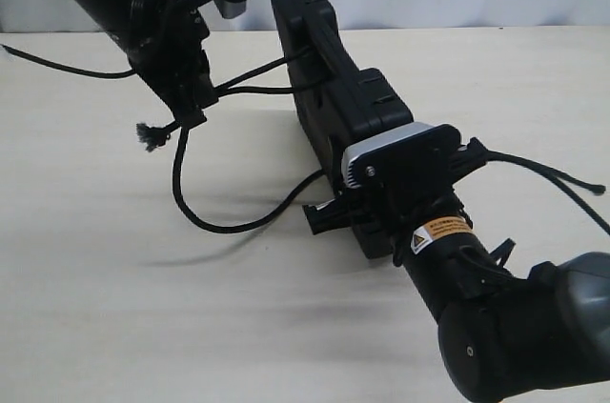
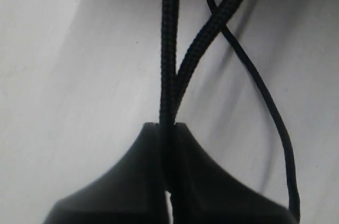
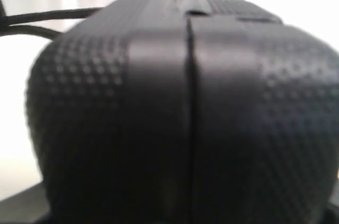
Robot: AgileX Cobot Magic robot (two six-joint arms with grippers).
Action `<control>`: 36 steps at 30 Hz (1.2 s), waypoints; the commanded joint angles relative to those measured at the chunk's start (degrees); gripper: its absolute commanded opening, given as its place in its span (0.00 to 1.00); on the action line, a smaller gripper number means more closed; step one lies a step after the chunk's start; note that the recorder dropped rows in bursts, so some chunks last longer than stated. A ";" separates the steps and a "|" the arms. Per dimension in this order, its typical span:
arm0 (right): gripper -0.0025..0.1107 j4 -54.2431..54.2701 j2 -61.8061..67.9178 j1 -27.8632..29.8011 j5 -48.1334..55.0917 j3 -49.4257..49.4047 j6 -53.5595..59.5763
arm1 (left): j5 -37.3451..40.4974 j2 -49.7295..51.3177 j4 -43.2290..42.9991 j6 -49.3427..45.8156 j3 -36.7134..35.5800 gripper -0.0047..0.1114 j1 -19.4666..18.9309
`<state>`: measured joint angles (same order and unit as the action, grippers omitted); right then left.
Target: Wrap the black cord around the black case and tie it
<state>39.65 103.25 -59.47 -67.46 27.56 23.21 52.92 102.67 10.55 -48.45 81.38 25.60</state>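
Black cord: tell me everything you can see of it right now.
The black cord is thin, braided and matte. Two strands are pinched in the shut jaws of the left gripper and run fairly straight to the black case. A frayed tuft hangs by that gripper. A slack loop sags above the table and curves back to the case's base.

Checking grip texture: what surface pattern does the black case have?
The black case is black with a fine dotted texture, clearest in the right wrist view.
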 commanded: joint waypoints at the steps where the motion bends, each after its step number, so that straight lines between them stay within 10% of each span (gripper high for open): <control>1: 0.06 -3.51 -0.84 0.16 -2.51 0.11 -0.48 | 0.51 0.36 -0.93 1.19 0.69 0.04 0.39; 36: 0.06 -6.10 -0.84 0.16 -2.51 0.11 -0.08 | -10.76 6.03 0.64 3.87 9.39 0.04 8.39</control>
<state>35.48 103.25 -59.47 -66.62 27.56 22.68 44.63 108.58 10.73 -45.11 90.34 33.55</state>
